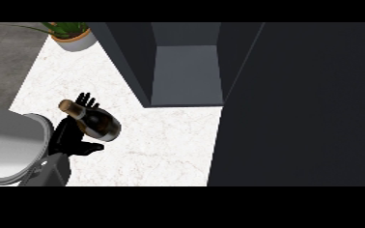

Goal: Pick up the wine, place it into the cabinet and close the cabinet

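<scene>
The left hand [70,134] holds the wine bottle [92,121] above the white marbled surface [164,140]. Its fingers [87,99] and thumb are spread open beside the dark, glossy body, and the tan-capped neck points up-left. The bottle is left of the cabinet [185,72], whose plain grey boxy inside stands open, with bare surface between them. The flat dark door [292,106] fills the right side. A potted plant [75,37] sits by the far left edge.

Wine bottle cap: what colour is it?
Tan-gold cap on the dark wine bottle, seen in the head view.
</scene>
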Controlling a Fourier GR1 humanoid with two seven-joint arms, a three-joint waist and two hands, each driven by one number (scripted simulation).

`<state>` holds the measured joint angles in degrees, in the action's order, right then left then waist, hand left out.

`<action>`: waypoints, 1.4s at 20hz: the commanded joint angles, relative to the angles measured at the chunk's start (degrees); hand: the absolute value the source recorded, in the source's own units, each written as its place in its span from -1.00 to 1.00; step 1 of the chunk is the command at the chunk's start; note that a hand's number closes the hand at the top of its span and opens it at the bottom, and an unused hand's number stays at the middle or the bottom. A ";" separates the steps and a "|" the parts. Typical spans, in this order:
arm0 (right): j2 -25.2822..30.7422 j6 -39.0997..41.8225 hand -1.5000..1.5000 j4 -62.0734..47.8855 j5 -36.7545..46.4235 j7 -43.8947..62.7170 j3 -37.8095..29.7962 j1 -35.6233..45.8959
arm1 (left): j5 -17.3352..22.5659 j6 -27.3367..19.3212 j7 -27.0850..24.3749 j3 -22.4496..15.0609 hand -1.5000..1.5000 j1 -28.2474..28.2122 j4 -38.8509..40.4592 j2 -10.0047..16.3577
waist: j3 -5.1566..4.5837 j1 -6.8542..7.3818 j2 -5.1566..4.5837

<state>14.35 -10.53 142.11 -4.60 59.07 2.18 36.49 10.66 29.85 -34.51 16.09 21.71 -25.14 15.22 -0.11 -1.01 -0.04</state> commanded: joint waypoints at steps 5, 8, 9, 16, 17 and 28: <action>1.77 0.75 -1.00 4.67 -7.61 5.25 -3.93 1.17 | 0.86 7.13 -4.08 0.55 1.00 3.79 5.61 -0.88 | -0.04 -0.69 -0.12; 0.83 -1.18 -1.00 5.70 -4.22 5.94 -2.71 0.17 | -2.90 6.67 -9.09 -3.13 1.00 0.36 2.47 -1.86 | 0.00 -0.06 0.13; 1.56 0.35 -1.00 3.51 -5.70 4.08 -3.40 1.84 | -4.98 2.67 -10.15 -4.36 1.00 3.01 1.89 -2.24 | -0.02 -0.40 -0.03; 1.88 1.48 -1.00 5.39 -7.97 3.58 -5.06 -1.99 | -7.68 -6.93 -16.73 -6.60 1.00 1.90 -3.97 -4.88 | 0.09 0.18 0.20; 0.28 1.24 -1.00 4.83 -6.52 0.75 -4.23 -4.56 | -7.99 -9.75 -16.10 -6.76 1.00 1.99 -5.05 -5.51 | 0.12 0.47 0.15; 1.83 0.09 -1.00 5.74 -5.77 5.32 -4.33 -1.84 | -6.91 -29.05 -13.38 -14.61 1.00 -4.44 -25.55 -15.08 | 0.16 0.85 0.68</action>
<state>15.70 -9.78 141.92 -5.67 58.91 -0.55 35.10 1.66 4.94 -49.74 5.94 18.04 -43.79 2.20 0.07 -0.07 0.47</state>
